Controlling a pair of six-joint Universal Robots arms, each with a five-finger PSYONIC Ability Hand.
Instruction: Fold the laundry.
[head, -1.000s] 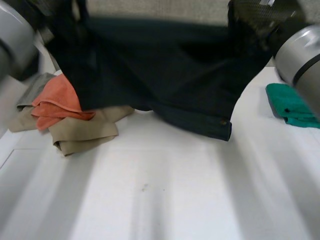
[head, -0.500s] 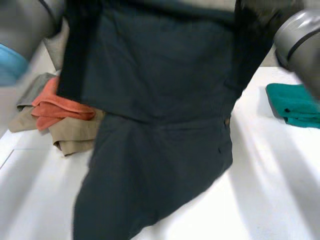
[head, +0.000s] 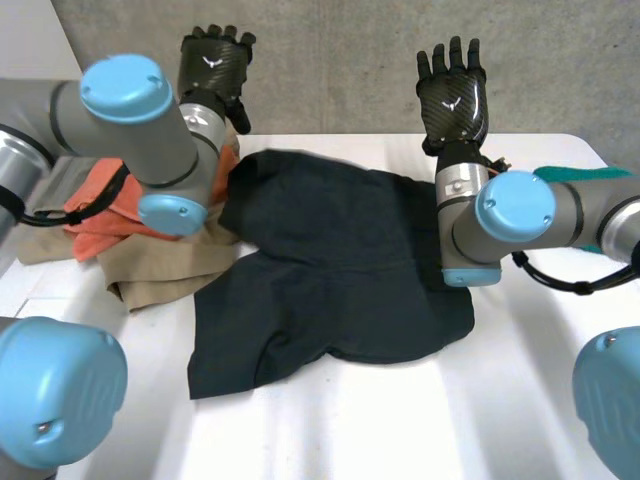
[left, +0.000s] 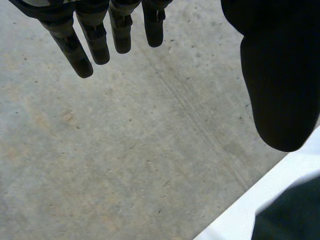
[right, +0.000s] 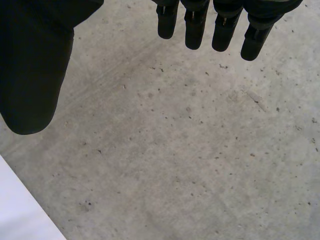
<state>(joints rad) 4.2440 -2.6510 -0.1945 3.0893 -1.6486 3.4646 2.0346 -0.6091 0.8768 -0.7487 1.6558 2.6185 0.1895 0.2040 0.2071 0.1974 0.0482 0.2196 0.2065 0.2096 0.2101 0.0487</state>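
Across the middle of the tabletop (head: 400, 420) lie the dark shorts (head: 340, 270), spread flat in one layer and not yet folded. What looks like the waist runs along the right side, and the two legs point to the left, the whole garment skewed a little to the near-left corner.

Both arms are raised over the far edge, in front of the grey wall (head: 340, 60). The left robot hand (head: 213, 65) hangs beyond the end of the far leg, the right robot hand (head: 453, 92) beyond the far end of the waist. Each is fully open, fingers straight and spread, holding nothing and well clear of the cloth.

So the shorts lie below both hands and toward the near edge from them, with the far side edge running from one hand to the other. Neither arm is clearly nearer; the left is by a leg end, the right by a waist corner. A fold along the leg direction would probably need one hand to come down on a side edge and carry it across.

By the left edge sits a heap with an orange cloth (head: 100, 205) on a tan cloth (head: 165, 265), touching the shorts' left side. A green cloth (head: 575, 175) lies at the right edge, apart.
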